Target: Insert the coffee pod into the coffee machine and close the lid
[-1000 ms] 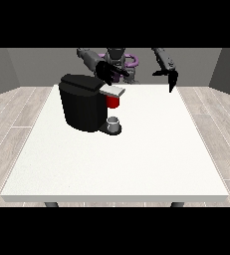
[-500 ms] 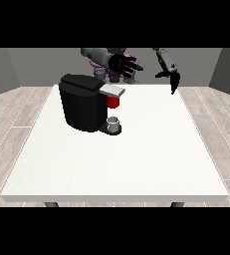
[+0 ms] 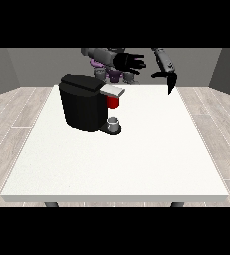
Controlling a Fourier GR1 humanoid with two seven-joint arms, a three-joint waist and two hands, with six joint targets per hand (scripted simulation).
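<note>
No readable text anywhere (coffee machine [image 3: 84, 104] included).

You could not see the robot's head: the robot [image 3: 111, 62] was cut off at the top. The coffee machine [image 3: 84, 102] hid its own far side. No coffee pod was discernible to you.

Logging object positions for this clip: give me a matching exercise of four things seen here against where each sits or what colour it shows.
Things:
1. coffee machine
2. cup
3. hand at the view's right
4. hand at the view's left

Descriptions:
A. grey, on the machine's base under the red part
B. black, on the table's far left part
C. raised above and behind the machine, fingers spread
D. hanging over the table's far right edge, fingers pointing down

Pairs: 1-B, 2-A, 3-D, 4-C
</note>
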